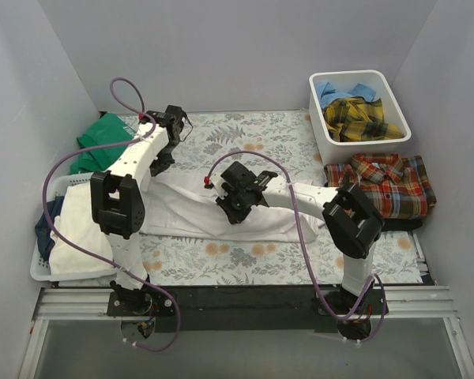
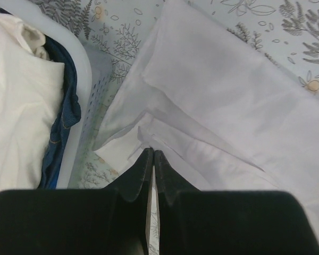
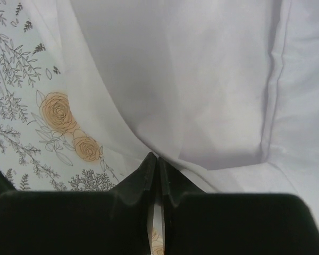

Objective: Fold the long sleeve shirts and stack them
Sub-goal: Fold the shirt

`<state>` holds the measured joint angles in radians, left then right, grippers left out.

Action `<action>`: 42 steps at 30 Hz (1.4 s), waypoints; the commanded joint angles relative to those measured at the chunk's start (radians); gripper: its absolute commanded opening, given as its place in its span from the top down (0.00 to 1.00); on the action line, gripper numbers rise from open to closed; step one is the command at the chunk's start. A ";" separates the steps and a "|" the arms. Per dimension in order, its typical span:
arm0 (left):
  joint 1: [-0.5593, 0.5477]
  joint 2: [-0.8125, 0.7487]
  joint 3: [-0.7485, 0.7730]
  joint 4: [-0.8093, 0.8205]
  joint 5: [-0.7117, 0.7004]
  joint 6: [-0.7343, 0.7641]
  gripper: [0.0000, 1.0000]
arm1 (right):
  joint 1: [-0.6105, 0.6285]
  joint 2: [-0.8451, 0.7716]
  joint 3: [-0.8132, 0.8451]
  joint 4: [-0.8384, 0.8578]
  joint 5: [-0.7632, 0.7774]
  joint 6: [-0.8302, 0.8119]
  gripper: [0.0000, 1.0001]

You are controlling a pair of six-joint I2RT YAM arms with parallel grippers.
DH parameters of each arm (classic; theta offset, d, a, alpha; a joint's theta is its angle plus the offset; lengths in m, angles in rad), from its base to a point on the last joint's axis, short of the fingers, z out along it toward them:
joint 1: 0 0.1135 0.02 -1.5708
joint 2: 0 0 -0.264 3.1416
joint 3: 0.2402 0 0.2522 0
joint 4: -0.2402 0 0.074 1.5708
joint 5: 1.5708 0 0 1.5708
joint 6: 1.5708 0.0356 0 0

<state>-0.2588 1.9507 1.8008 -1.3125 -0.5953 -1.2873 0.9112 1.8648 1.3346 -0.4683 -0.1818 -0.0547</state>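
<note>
The white shirt (image 1: 191,212) lies spread across the middle of the tabletop on the floral cover (image 1: 237,134), running from the left arm's side over towards the right arm, and the right arm is down on it while the left hand is held above the table. The left hand (image 1: 160,163) is at the shirt's far left end, just beside the laundry basket (image 1: 39,270). From the left wrist view the left hand (image 2: 152,155) has its jaws pressed together with a thin strip of white cloth caught between them, so it is pinching an edge of the white shirt (image 2: 228,106). The basket wall (image 2: 87,58) stands just to the side, with a pale cloth (image 2: 16,106) and a dark blue garment (image 2: 64,117) piled inside.

The right hand (image 1: 235,208) is over the shirt's middle, near its front edge. Its wrist view shows the right hand (image 3: 158,160) with jaws narrowed almost to touching and a sliver of the flowered cover showing between them, right at the white shirt (image 3: 202,79). A fold hangs just above the fingers, and the flowered cover (image 3: 21,106) shows to the left.

On the right edge, the red plaid shirt (image 1: 387,185) lies folded flat. Behind it, the white bin (image 1: 313,106) holds the yellow plaid shirt (image 1: 359,118) with the light blue shirt (image 1: 332,91) tucked at the back. A green cloth (image 1: 103,138) lies at the far left corner.
</note>
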 commanded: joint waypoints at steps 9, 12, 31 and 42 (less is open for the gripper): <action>0.116 -0.055 -0.095 0.085 -0.097 0.028 0.97 | 0.000 -0.028 -0.023 0.075 0.176 0.121 0.51; 0.118 -0.044 -0.092 0.110 -0.043 0.037 0.97 | -0.003 -0.125 -0.086 0.121 0.252 0.147 0.49; 0.116 0.019 -0.083 0.153 -0.023 0.059 0.79 | -0.190 -0.188 -0.203 0.100 0.196 0.259 0.51; 0.107 -0.091 -0.069 0.288 0.134 0.130 0.57 | -0.231 -0.191 -0.202 0.066 0.226 0.303 0.52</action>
<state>-0.1406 1.9640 1.7290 -1.1229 -0.6121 -1.2209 0.7055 1.6867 1.1313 -0.3687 0.0238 0.2115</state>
